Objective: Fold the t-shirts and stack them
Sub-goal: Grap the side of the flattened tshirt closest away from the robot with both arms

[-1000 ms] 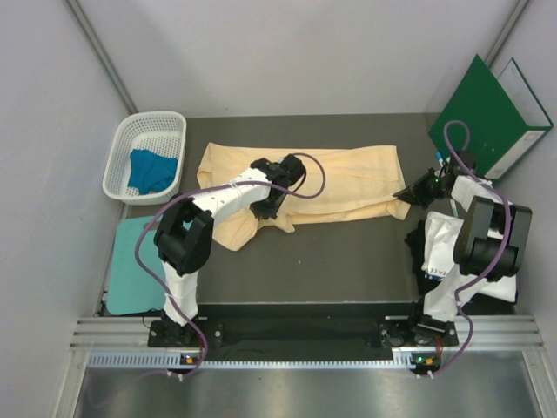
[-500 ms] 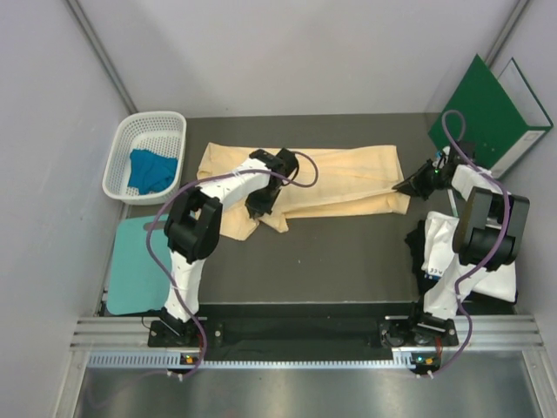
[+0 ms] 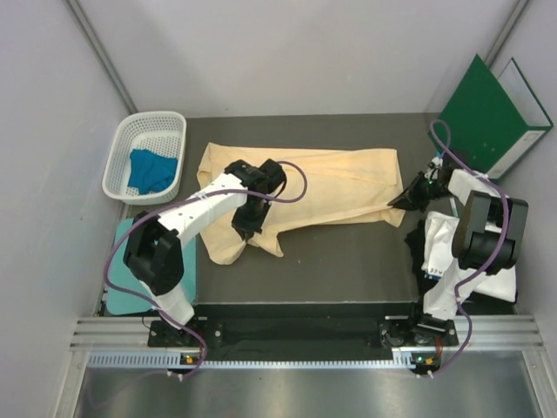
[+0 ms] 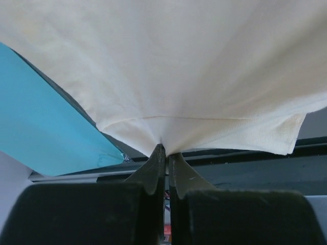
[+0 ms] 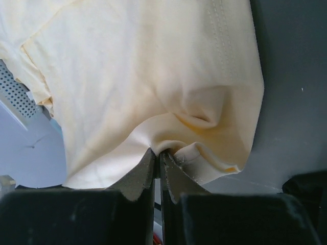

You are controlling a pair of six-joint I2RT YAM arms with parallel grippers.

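**A:** Dark table (image 3: 348, 261) under everything. Where's the peach-yellow t-shirt (image 3: 339, 178)?
**B:** It lies spread between the two grippers, reaching out ahead of each.
**A:** And the blue t-shirt (image 3: 150, 170)?
**B:** It's in the white basket (image 3: 117, 165), well off to the left of the left gripper (image 4: 164, 150).
**A:** What is that gripper doing?
**B:** Its jaws are pressed together, pinching the yellow shirt's hem at the tips.
**A:** And the right gripper (image 5: 156, 153)?
**B:** It's squeezed tight too, nipping a bunched corner of the same shirt.
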